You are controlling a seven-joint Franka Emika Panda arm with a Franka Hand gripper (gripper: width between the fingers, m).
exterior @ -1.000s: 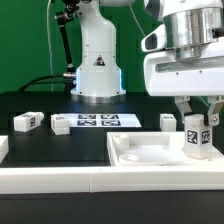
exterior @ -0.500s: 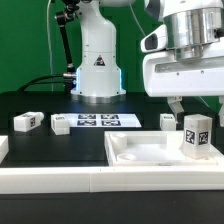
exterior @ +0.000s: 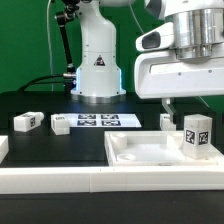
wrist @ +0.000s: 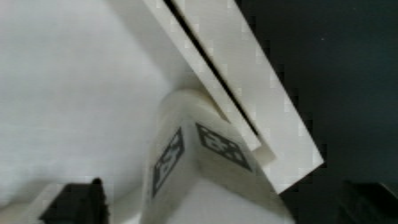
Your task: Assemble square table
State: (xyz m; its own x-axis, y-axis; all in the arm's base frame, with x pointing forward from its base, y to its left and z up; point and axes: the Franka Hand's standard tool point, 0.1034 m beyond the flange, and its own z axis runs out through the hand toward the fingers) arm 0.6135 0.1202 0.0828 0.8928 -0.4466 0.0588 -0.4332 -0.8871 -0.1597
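Green backdrop, black table (exterior: 40, 100), usual setup. At this point the gripper (exterior: 192, 103) had its jaws spread wide and a leg standing between them, not gripped. In the exterior view I could see one finger (exterior: 166, 103) hanging clear on that view's left of the leg (exterior: 197, 135), and the other finger was more or less lost at the frame edge. The wrist view showed the same leg (wrist: 205, 150) from above, plus a dark fingertip (wrist: 71, 205) off to one side, apart from it.

The leg stood upright inside the tabletop (exterior: 140, 152), tucked against the raised rim (wrist: 231, 70) at the corner toward the exterior view's right. I couldn't tell whether it was actually seated in a hole or just resting there.

That was my worry. If it was only resting, a finger clipping its top on the next move would tip it over into the tray, and any sideways drift by the arm would be enough. A nudge on the rim might also slide the whole tabletop, which would throw off the later corners.

Further out, three other legs (exterior: 27, 122) lay loose on the table around the marker board (exterior: 97, 121), one of them (exterior: 167, 121) just behind the tabletop.
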